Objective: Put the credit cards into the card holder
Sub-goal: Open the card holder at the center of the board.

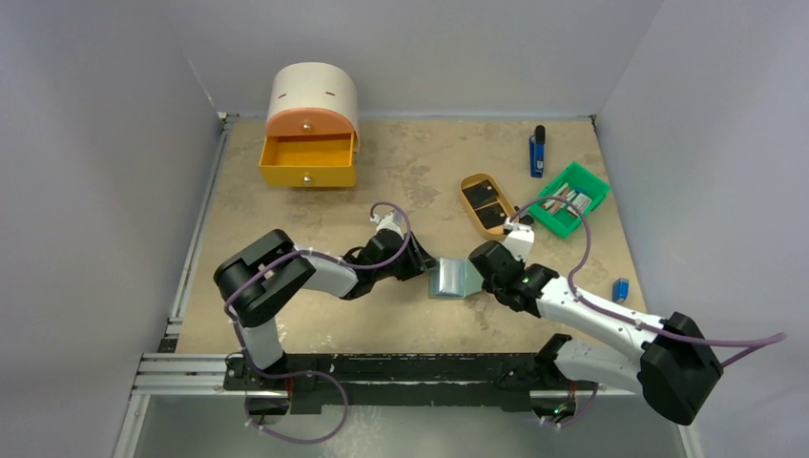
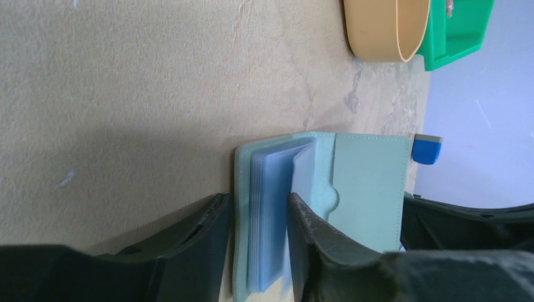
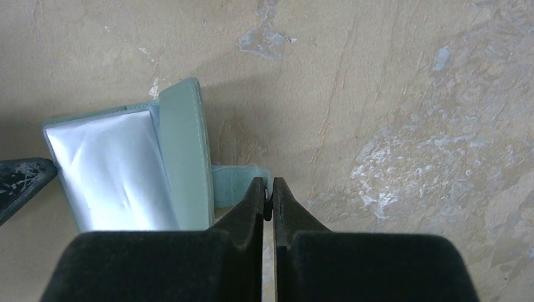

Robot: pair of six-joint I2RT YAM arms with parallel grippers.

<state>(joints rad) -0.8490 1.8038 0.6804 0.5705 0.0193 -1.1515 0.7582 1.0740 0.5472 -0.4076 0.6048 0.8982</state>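
The grey-green card holder [image 1: 448,280] lies open on the table between both arms. My left gripper [image 1: 426,267] [image 2: 258,198] is part open around its left cover and the stack of pale blue pockets [image 2: 277,207], one finger on each side. The other cover [image 2: 368,189] is tilted up. My right gripper [image 1: 474,272] [image 3: 267,182] is shut, with its tips at the end of the holder's side tab [image 3: 236,182]. Whether the tab is pinched I cannot tell. Two black credit cards [image 1: 487,206] lie in the tan oval tray [image 1: 466,187].
A green bin [image 1: 598,186] [image 2: 460,31] with small items stands right of the tray [image 2: 384,31]. A blue lighter-like stick [image 1: 537,153] lies at the back. A small blue object [image 1: 621,288] [image 2: 427,150] sits near the right edge. An orange drawer box [image 1: 308,143] stands open at back left.
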